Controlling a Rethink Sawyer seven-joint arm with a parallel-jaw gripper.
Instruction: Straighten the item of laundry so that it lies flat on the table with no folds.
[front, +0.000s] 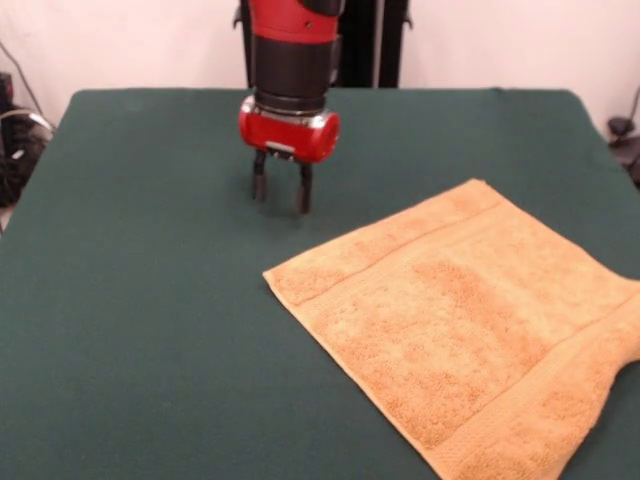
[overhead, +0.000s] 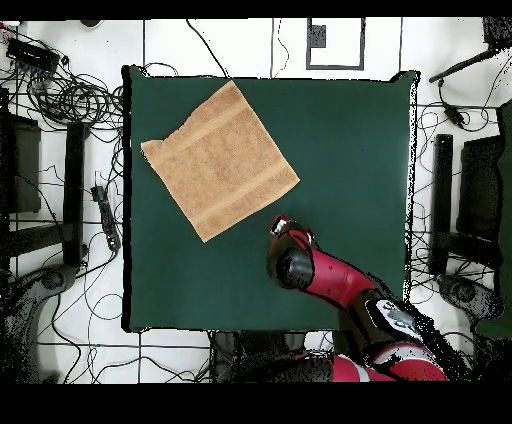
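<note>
The mustard-yellow terry towel (front: 470, 320) lies spread flat on the dark green table (front: 150, 320), turned like a diamond, with a woven band near two opposite edges. One corner stops just short of the table's edge in the overhead view (overhead: 218, 160). My gripper (front: 281, 189) hangs above the bare cloth, apart from the towel's nearest edge, its two dark fingers (front: 259, 183) apart and holding nothing. In the overhead view the gripper (overhead: 289, 228) sits just off the towel's corner nearest the robot.
Cables and dark stands (overhead: 75, 190) crowd the floor on both sides of the table. The red arm (overhead: 340, 280) reaches in from the robot's base side.
</note>
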